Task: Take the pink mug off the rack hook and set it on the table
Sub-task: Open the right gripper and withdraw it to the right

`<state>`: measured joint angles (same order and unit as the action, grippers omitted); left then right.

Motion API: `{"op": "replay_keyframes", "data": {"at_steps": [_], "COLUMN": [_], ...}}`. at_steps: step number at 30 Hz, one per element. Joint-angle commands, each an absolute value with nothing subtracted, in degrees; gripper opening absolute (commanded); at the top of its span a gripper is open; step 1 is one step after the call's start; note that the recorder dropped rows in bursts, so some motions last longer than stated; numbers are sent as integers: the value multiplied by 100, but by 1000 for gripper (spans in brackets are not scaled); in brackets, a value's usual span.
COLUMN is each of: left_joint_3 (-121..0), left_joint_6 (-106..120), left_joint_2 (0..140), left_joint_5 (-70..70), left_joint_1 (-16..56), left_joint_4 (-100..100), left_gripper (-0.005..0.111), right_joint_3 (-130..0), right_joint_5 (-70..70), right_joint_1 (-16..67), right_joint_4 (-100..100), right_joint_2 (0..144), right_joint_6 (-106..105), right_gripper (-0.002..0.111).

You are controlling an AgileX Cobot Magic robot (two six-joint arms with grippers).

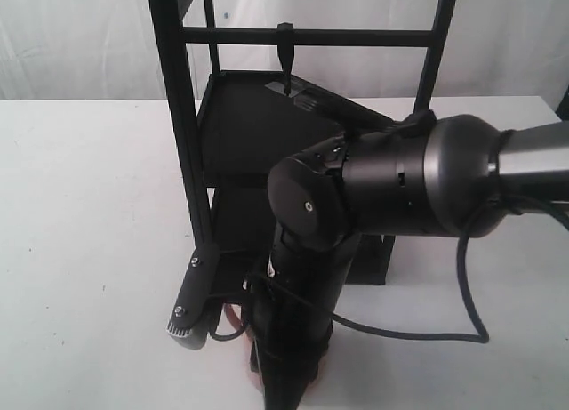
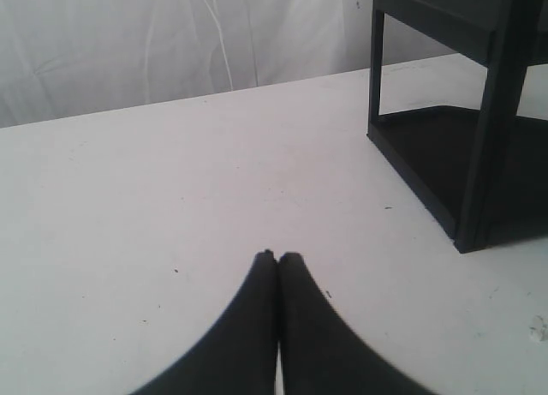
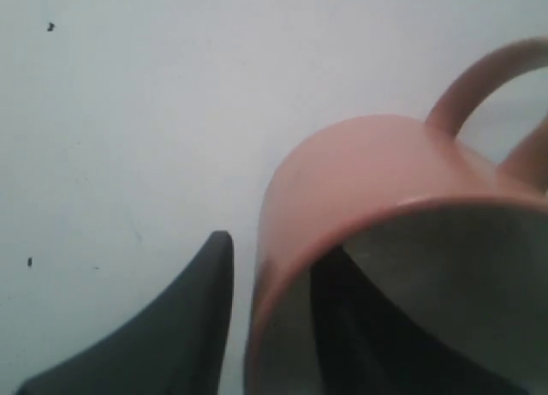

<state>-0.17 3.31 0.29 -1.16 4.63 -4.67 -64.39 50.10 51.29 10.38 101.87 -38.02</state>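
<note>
The pink mug (image 3: 368, 181) rests against the white table (image 3: 128, 112), its thin loop handle pointing away from the fingers. My right gripper (image 3: 278, 245) straddles its rim: one finger is inside the cream interior, and the other stands outside with a narrow strip of table showing between it and the wall. In the exterior view the right arm hides the mug except for a pink sliver (image 1: 233, 317). The rack hook (image 1: 284, 52) hangs bare from the crossbar. My left gripper (image 2: 278, 256) hovers shut and holds nothing.
The tall black rack (image 1: 191, 161) stands at mid-table with its lower shelf (image 2: 445, 146) close behind the right arm. A black cable (image 1: 462, 312) loops over the table on the right. A white curtain hangs at the back.
</note>
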Motion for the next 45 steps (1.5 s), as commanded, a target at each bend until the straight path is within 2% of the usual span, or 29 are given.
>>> {"op": "replay_keyframes", "data": {"at_steps": [1, 15, 16, 17, 18, 19, 30, 45], "left_joint_3": [0, 0, 0, 0, 0, 0, 0, 0], "left_joint_6": [293, 293, 293, 293, 293, 293, 293, 293], "left_joint_2": [0, 0, 0, 0, 0, 0, 0, 0], "left_joint_5": [-139, -139, -139, -139, -139, -139, -139, -139], "left_joint_1": [449, 449, 449, 449, 449, 449, 449, 449], "left_joint_4": [-460, -460, -460, -460, -460, -460, -460, -460], "left_gripper": [0, 0, 0, 0, 0, 0, 0, 0], "right_joint_3": [-6450, -6450, -6405, -6318, -6164, -6045, -4211, -4051], "right_joint_5": [5095, 4960, 4930, 4790, 4631, 4505, 3050, 3157], "right_joint_1": [5135, 5135, 5135, 5135, 5135, 5135, 5135, 5135], "right_joint_4": [1037, 1092, 1209, 1276, 1328, 1333, 1963, 1902], "right_joint_2": [9857, 7729, 7489, 7280, 6976, 6810, 4633, 3797], "right_joint_6": [-3735, -2900, -2842, -2787, -2693, -2596, -1612, -1317], "right_gripper": [30, 30, 26, 18, 5, 0, 0, 0]}}
